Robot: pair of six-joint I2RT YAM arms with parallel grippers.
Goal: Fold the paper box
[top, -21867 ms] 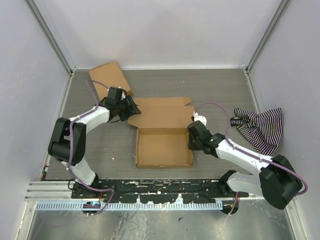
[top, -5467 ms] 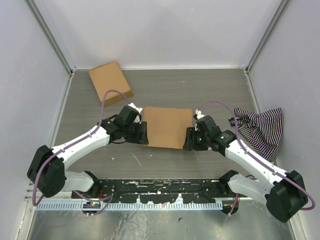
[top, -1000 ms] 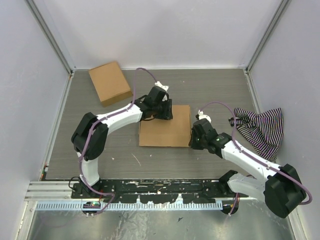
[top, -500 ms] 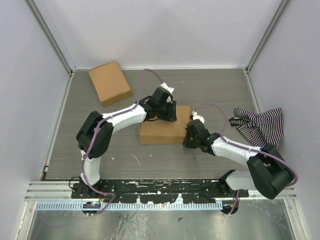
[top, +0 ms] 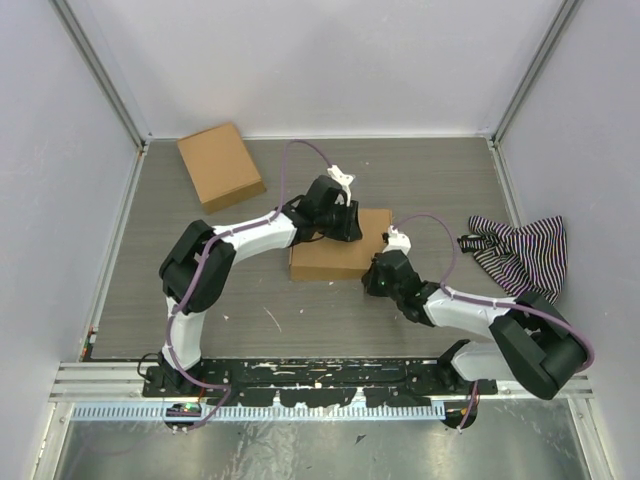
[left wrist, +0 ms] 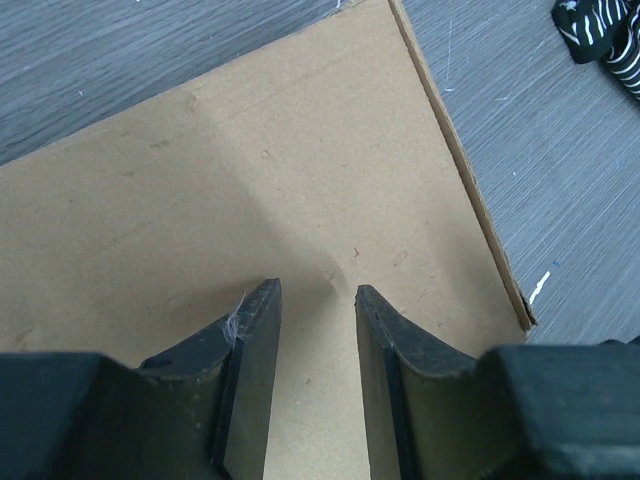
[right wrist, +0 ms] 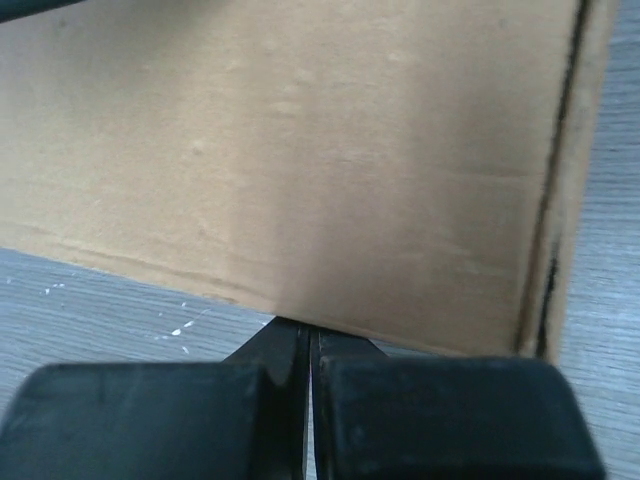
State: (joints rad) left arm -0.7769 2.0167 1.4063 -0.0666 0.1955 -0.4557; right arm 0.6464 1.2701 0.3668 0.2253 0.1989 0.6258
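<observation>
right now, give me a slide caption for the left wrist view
Left gripper, fingers slightly apart, tips down on the closed lid of the paper box; striped cloth at top right.

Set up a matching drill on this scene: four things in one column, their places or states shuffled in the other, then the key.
1. paper box
2. smaller cardboard box
3. striped cloth
4. right gripper

a. crumpled, right side of the table
b. fingers together at the paper box's edge
c. far left corner
d. closed, mid-table, under the left gripper

Pairs: 1-d, 2-c, 3-a, 4-b.
</observation>
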